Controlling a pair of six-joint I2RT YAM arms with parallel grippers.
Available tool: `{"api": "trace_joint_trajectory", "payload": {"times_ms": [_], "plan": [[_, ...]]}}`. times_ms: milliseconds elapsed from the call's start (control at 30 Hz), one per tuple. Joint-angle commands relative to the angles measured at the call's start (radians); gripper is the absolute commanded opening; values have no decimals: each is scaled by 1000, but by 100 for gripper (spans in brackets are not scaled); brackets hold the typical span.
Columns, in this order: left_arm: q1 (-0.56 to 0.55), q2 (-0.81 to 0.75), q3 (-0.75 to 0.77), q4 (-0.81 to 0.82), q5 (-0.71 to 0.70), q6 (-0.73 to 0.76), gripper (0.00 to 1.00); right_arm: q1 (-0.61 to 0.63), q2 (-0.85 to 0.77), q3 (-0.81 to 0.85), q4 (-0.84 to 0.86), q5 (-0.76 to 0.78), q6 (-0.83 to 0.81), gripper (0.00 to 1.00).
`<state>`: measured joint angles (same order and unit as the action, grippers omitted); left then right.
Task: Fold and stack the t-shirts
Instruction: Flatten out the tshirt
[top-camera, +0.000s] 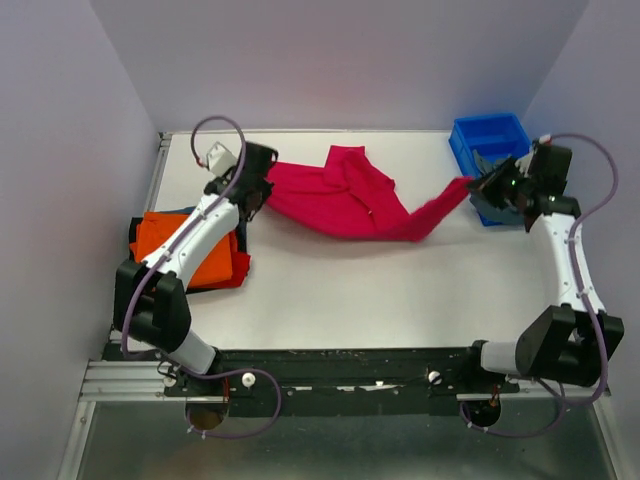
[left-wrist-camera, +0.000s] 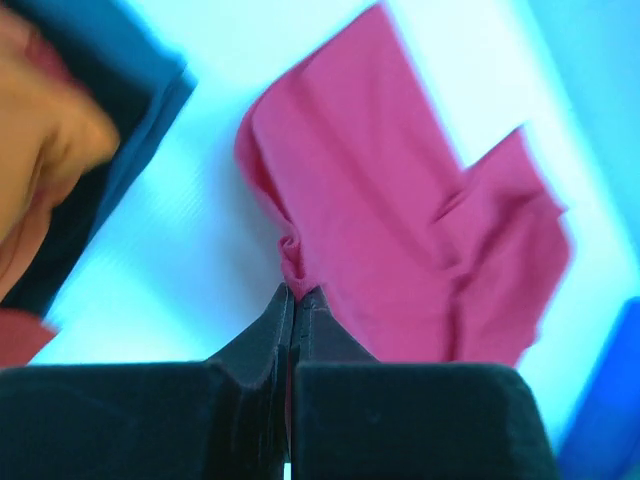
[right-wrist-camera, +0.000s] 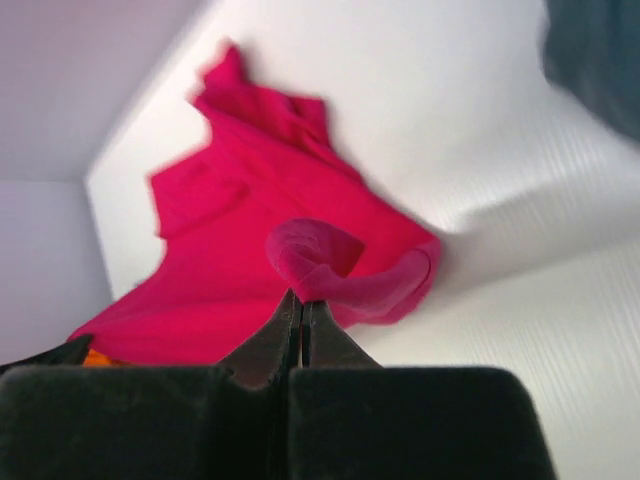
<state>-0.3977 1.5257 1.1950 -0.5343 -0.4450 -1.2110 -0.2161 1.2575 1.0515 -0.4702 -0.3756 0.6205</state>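
Observation:
The crimson-pink t-shirt (top-camera: 350, 200) hangs stretched and crumpled between both grippers across the back of the table. My left gripper (top-camera: 262, 195) is shut on its left edge; in the left wrist view the cloth (left-wrist-camera: 400, 230) is pinched at the fingertips (left-wrist-camera: 294, 292). My right gripper (top-camera: 478, 186) is shut on its right end, and the right wrist view shows a fold of the shirt (right-wrist-camera: 300, 250) caught at the tips (right-wrist-camera: 303, 300). A stack with an orange t-shirt (top-camera: 190, 245) on top, red (top-camera: 225, 280) and dark ones below, lies at the left.
A blue plastic bin (top-camera: 490, 150) holding dark cloth stands at the back right, just beside my right gripper. The table's (top-camera: 380, 300) white walls close in at left, back and right.

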Motion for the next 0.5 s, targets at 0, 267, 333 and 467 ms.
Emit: {"api": "trace_joint_trajectory", "payload": {"times_ms": [0,267,333,467], "plan": [[68,36,346,-163,-18,131,0,-11,54,376,-66,-109,-2,1],[66,-235,641,-187,-81,395,0,-12,-235,666,-94,-143,-119,1],[66,-326,635,-149,-89,418,0,-12,-314,692,-78,-90,-130,1],[66,-335,744,-179,-95,436,0,-12,-325,821,-117,-34,-133,1]]}}
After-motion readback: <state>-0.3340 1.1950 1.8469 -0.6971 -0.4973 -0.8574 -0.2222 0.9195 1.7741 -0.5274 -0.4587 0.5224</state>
